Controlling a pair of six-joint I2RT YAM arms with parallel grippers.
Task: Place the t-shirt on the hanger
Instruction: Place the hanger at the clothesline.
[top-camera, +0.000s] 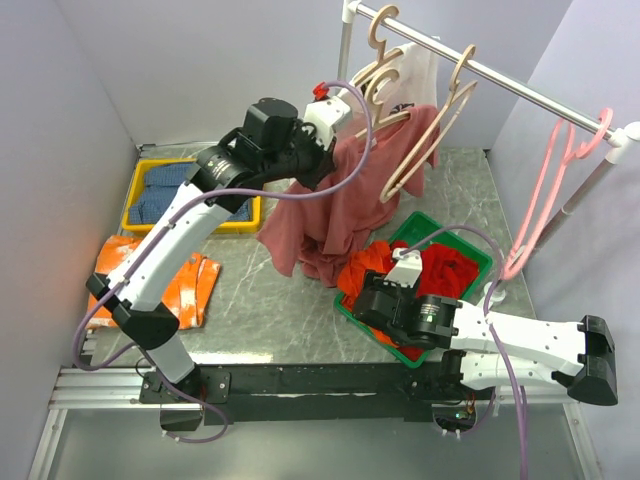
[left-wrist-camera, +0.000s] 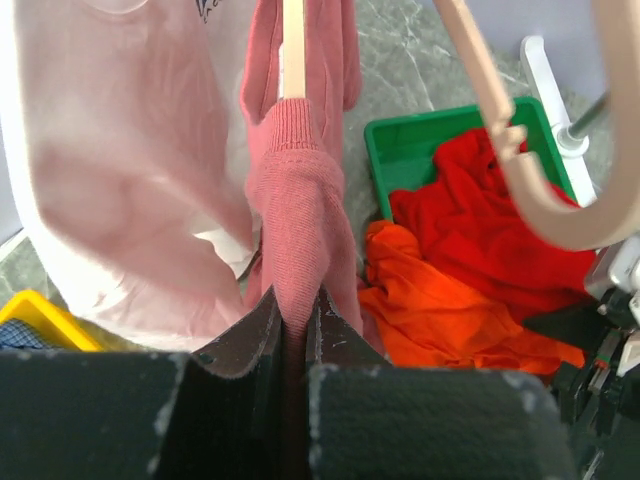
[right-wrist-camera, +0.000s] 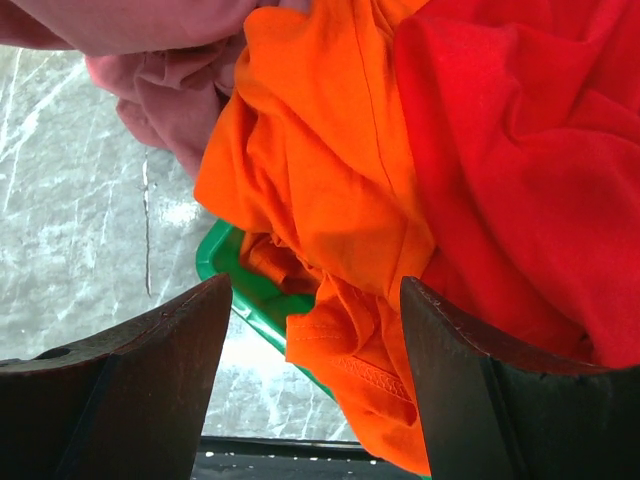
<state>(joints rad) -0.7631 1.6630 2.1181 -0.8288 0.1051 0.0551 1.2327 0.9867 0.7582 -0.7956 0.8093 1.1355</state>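
L gripper (left-wrist-camera: 295, 312): clenched on ribbed edge of t-shirt (left-wrist-camera: 300, 200), just below hanger (left-wrist-camera: 292, 45) arm.
T-shirt pos.: part-draped on hanger at rail (top-camera: 520, 92); lower bulk sags to table (top-camera: 250, 290), touching green bin (top-camera: 428, 222).
R gripper (right-wrist-camera: 315, 290): released, jaws wide over orange garment (right-wrist-camera: 300, 150) in bin; grasps nothing.
Step (est.): seat shoulder over hanger end.
Technique: firm pinch; draw fabric along arm w/o tilting hanger; avoid snagging adjacent white shirt (left-wrist-camera: 120, 150).

Top cam sits high at the near edge, looking down over the whole surface (top-camera: 270, 300). Wrist cams are way closer, both aimed downward; all three catch the green bin (left-wrist-camera: 408, 150).
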